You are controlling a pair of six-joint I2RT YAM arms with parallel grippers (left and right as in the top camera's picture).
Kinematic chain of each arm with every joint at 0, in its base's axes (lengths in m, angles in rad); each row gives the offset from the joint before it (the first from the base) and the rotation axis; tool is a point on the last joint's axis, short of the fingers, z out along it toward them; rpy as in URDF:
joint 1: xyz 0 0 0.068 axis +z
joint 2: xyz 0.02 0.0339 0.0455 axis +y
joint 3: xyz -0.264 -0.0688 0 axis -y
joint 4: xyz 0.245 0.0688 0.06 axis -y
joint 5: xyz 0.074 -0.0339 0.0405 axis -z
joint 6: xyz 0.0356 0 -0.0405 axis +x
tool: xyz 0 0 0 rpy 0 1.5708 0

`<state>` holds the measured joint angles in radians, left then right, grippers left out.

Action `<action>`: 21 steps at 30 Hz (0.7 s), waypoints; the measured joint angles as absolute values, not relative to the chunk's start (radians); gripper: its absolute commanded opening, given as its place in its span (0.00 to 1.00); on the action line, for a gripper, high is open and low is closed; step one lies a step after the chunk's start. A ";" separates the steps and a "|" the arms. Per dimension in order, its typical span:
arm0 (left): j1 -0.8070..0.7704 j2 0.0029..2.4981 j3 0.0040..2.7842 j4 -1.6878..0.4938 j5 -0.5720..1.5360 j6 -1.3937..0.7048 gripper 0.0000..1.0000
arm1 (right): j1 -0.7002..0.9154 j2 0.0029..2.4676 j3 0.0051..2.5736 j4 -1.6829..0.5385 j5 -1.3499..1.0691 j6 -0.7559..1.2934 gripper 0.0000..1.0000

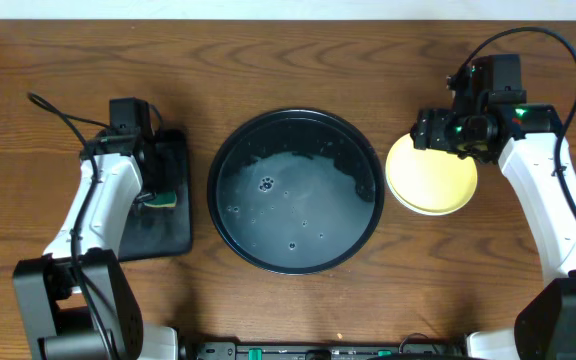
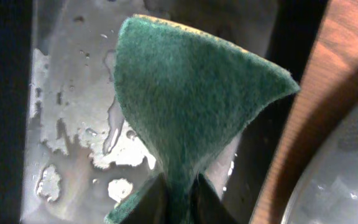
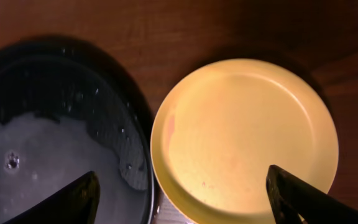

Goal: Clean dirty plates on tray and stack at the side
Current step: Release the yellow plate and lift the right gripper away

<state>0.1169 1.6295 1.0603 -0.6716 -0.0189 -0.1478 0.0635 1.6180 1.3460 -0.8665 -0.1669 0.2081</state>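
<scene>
The large round black tray [image 1: 296,192] sits mid-table, wet and with no plate on it; it also shows in the right wrist view [image 3: 55,130]. A pale yellow plate [image 1: 431,180] lies on the wood right of the tray, topping the stack; it fills the right wrist view [image 3: 247,137]. No mint-green plate shows. My right gripper [image 3: 185,199] is open and empty above the plate's far rim, seen overhead [image 1: 446,132]. My left gripper [image 2: 179,205] is shut on a green sponge [image 2: 185,87] over the small rectangular tray.
The small black rectangular tray [image 1: 168,225] lies left of the round tray, wet and soapy [image 2: 73,124]. Cables run from both arms at the table's back. Bare wood lies along the far edge.
</scene>
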 measured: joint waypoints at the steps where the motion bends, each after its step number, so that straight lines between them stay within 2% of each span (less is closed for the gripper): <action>1: 0.117 1.635 1.051 -0.660 -0.022 -0.146 0.27 | 0.065 1.618 1.346 -0.874 -0.167 0.203 0.85; 5: 0.117 1.656 1.038 -0.647 -0.028 -0.133 0.49 | 0.069 1.618 1.346 -0.894 -0.165 0.193 0.84; 12: 0.117 1.658 1.056 -0.704 -0.030 -0.134 0.53 | 0.069 1.604 1.346 -0.898 -0.164 0.190 0.85; 13: 0.117 1.653 1.074 -0.739 -0.030 -0.133 0.58 | 0.069 1.591 1.346 -0.896 -0.164 0.190 0.94; 14: 0.117 1.644 1.097 -0.767 -0.028 -0.131 0.67 | 0.069 1.574 1.346 -0.893 -0.164 0.194 0.99; 15: 0.117 1.630 1.121 -0.783 -0.026 -0.132 0.71 | 0.069 1.560 1.346 -0.892 -0.162 0.187 0.99; 21: 0.117 1.406 1.228 -0.766 0.002 -0.134 0.73 | 0.069 1.381 1.354 -0.900 -0.141 0.181 0.99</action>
